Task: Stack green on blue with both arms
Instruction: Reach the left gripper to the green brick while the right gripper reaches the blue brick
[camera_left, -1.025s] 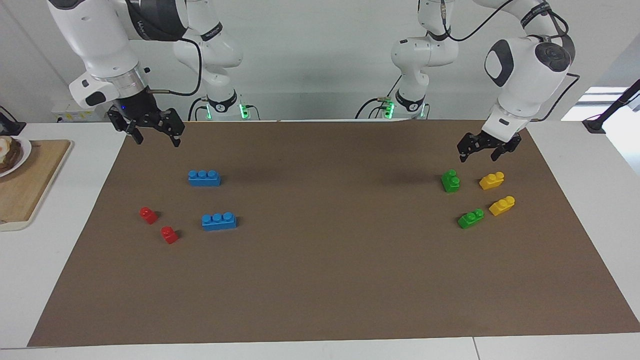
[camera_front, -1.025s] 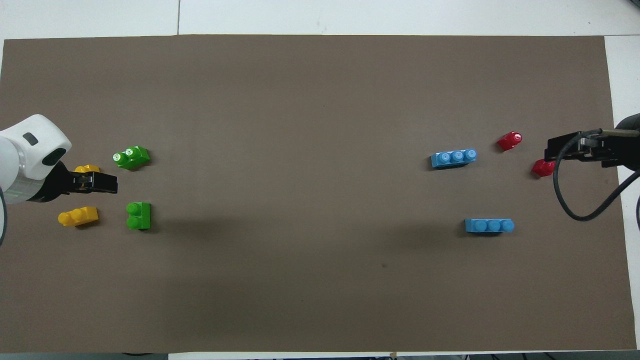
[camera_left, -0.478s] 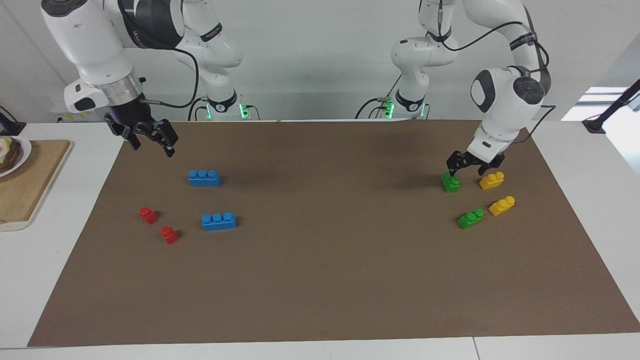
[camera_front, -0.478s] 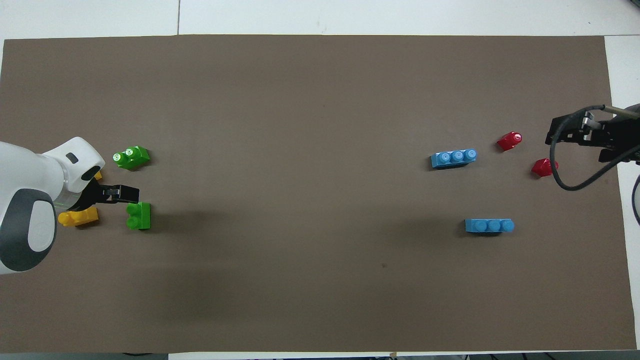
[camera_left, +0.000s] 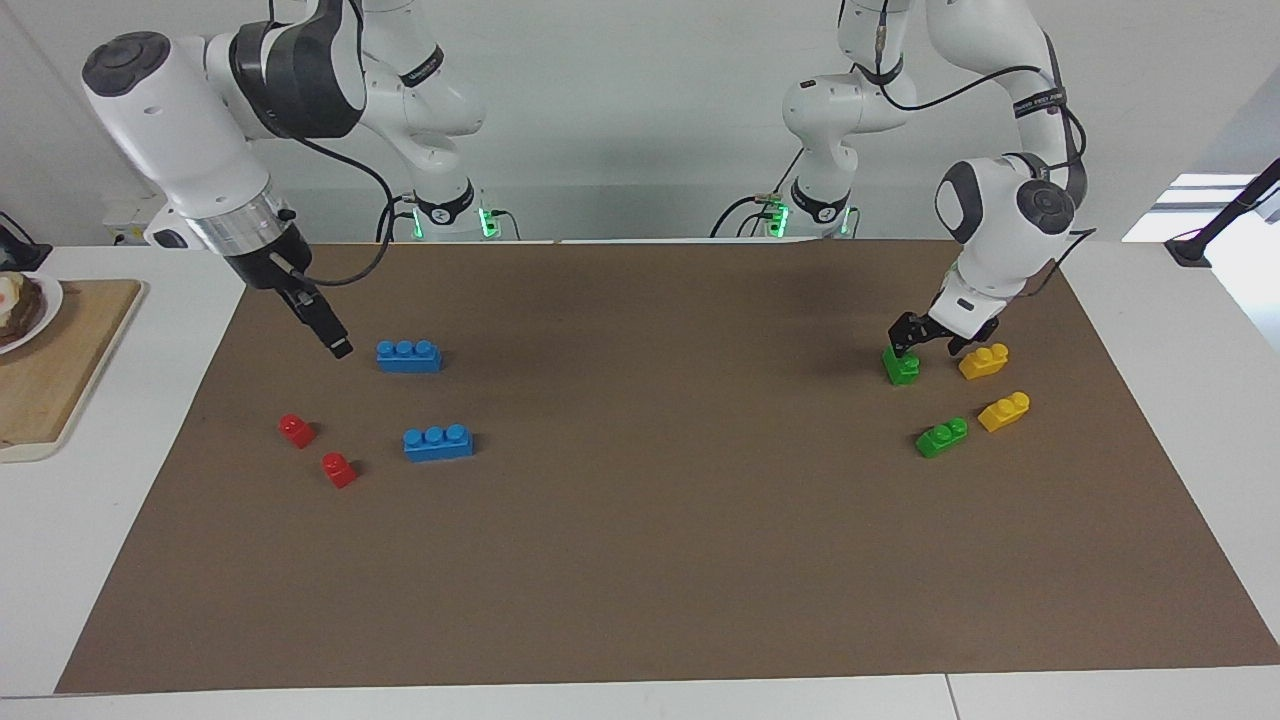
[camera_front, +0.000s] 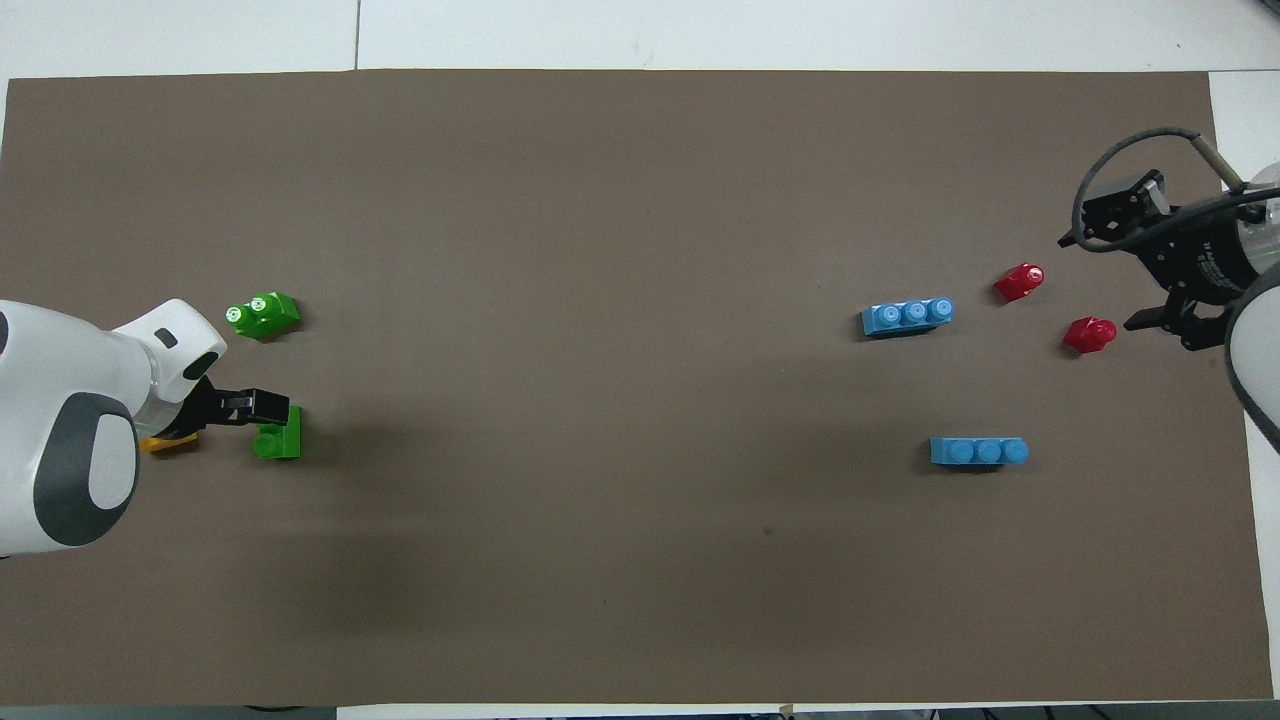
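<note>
Green brick (camera_left: 901, 366): on the brown mat, toward the left arm's end, under the left pincer (camera_left: 926, 341)
Left pincer: wide, still above it
Blue brick (camera_left: 408, 356): toward the mat's middle from the right pincer (camera_left: 340, 348)
Right pincer: wide, holding nothing

You are looking at two white robot arms (camera_left: 1005, 215) with smooth, rounded shells and dark grey bands at the joints. Round grey caps are covering the joint ends. A bright metal ring is sitting at the right arm's (camera_left: 190, 130) wrist. Each arm is ending in a black pincer; point to the left pincer (camera_left: 928, 340) and the right pincer (camera_left: 335, 340). Black cables are looping along both arms. Green lights are glowing at both bases, and small dark lettering is running along some joint bands.
</note>
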